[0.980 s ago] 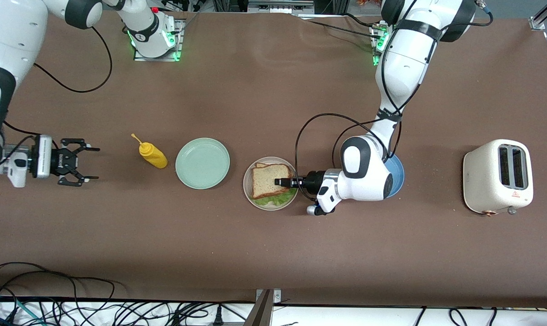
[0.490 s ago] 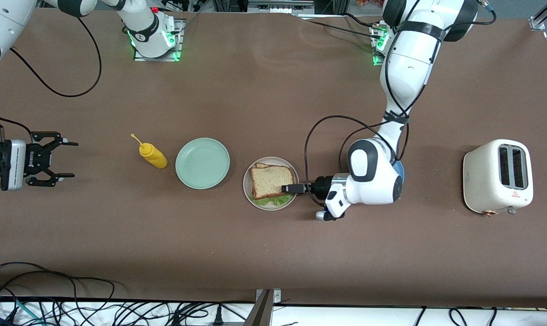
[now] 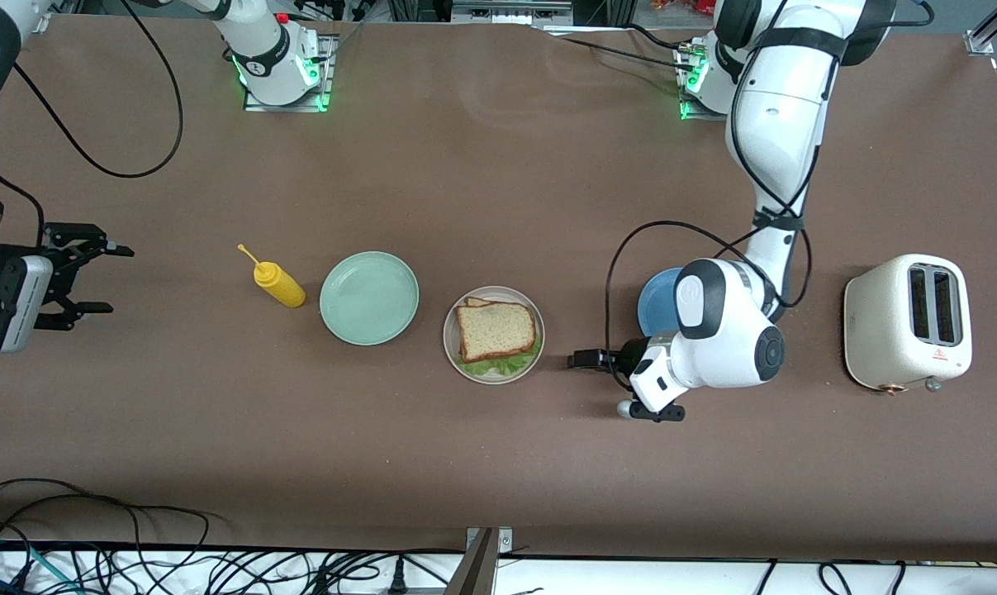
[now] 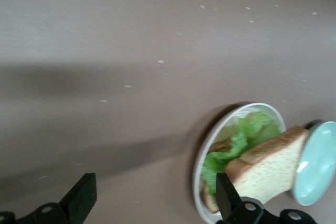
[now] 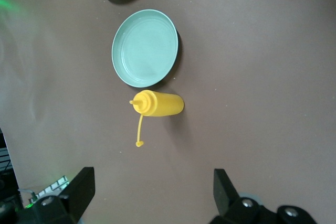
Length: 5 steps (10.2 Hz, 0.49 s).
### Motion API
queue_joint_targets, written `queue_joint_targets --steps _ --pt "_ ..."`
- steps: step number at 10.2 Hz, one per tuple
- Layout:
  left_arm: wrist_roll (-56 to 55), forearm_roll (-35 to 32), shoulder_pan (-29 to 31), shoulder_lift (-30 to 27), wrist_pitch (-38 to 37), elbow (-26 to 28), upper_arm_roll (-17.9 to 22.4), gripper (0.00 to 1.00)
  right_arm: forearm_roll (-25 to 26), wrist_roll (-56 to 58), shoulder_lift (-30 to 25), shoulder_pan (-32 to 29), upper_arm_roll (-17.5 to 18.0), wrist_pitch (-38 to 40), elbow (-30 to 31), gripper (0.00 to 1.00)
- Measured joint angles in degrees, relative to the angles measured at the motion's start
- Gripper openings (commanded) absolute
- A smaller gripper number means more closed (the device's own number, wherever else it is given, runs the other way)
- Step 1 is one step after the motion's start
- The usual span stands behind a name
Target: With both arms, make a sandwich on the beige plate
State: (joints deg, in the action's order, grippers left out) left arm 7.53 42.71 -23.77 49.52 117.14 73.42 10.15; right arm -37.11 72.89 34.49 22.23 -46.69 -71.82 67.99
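Sandwich assembled on beige plate mid-worktop, lettuce poking out at the edge nearer the front camera. Beside it, toward the right arm's end: mint plate, then mustard bottle. Left tool low over bare worktop between beige plate and blue plate (partly hidden by the arm), fingers spread, empty. Right tool over the right arm's end of the worktop, jaws wide, holding nothing. Toaster at the left arm's end.
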Motion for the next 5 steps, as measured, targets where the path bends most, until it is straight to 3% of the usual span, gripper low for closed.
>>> queue_joint_targets --steps 2,3,5 --pt "-0.38 -6.49 0.33 -1.74 -4.22 -0.03 2.74 1.00 7.18 -9.27 -2.52 3.77 0.66 -0.02 -0.79 1.00" --pt "-0.38 -8.89 0.79 -2.58 -7.21 -0.03 4.17 1.00 11.54 -14.59 -4.50 4.60 3.00 -0.51 -0.75 1.00" --pt "-0.38 -15.43 1.79 -4.76 -13.10 -0.05 6.86 1.00 21.08 -26.22 -9.40 2.98 12.00 -2.59 0.61 1.00"
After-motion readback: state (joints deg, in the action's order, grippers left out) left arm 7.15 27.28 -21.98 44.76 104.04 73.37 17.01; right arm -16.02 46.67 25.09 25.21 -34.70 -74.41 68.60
